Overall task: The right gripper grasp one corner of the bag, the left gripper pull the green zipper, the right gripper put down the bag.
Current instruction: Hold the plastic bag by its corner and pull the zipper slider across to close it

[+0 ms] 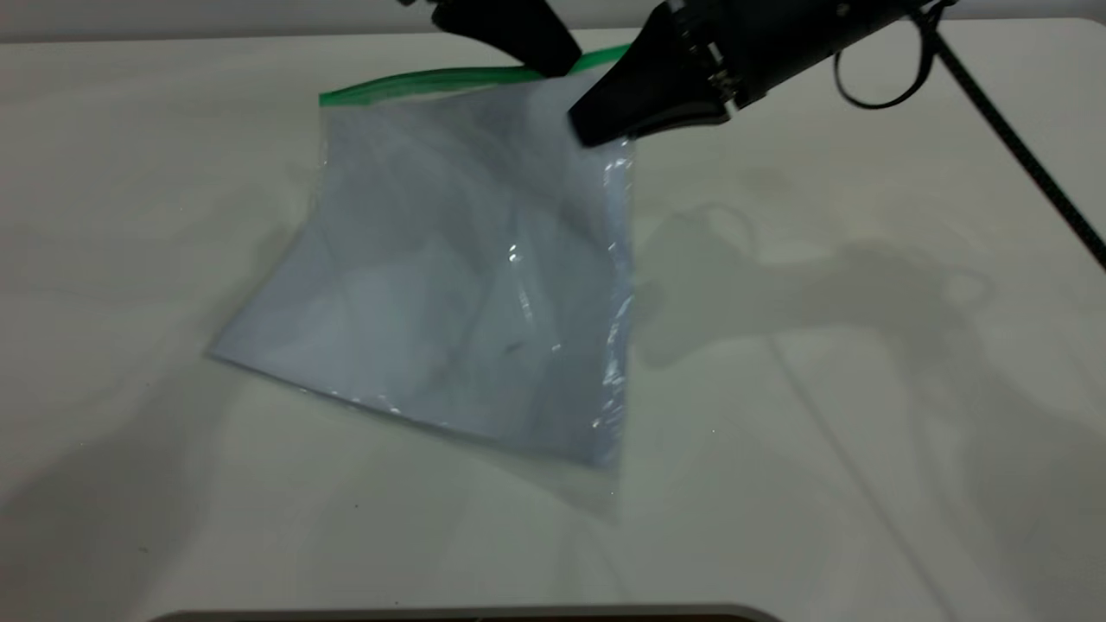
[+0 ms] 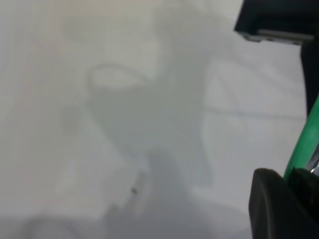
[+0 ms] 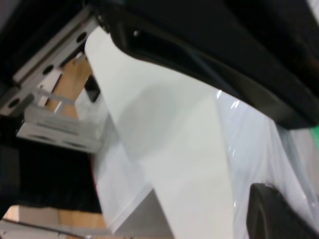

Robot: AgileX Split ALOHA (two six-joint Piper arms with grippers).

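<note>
The bag [image 1: 458,285], a clear bluish pouch, hangs tilted with its lower edge on the white table [image 1: 864,432]. The green zipper [image 1: 415,85] runs along its raised top edge. My right gripper [image 1: 596,130], with the looped cable, is shut on the bag's upper right corner and holds it up; the film [image 3: 259,149] shows against one of its fingers [image 3: 271,214] in the right wrist view. My left gripper [image 1: 553,62] is at the zipper just left of that corner. In the left wrist view the green strip [image 2: 305,142] passes between its closed fingers [image 2: 271,209].
The table's far edge [image 1: 173,39] runs just behind the bag. A dark rim [image 1: 467,615] lies at the near edge. The right arm's cable [image 1: 1020,147] slants across the table's right side. Metal frame parts [image 3: 55,124] show beyond the table in the right wrist view.
</note>
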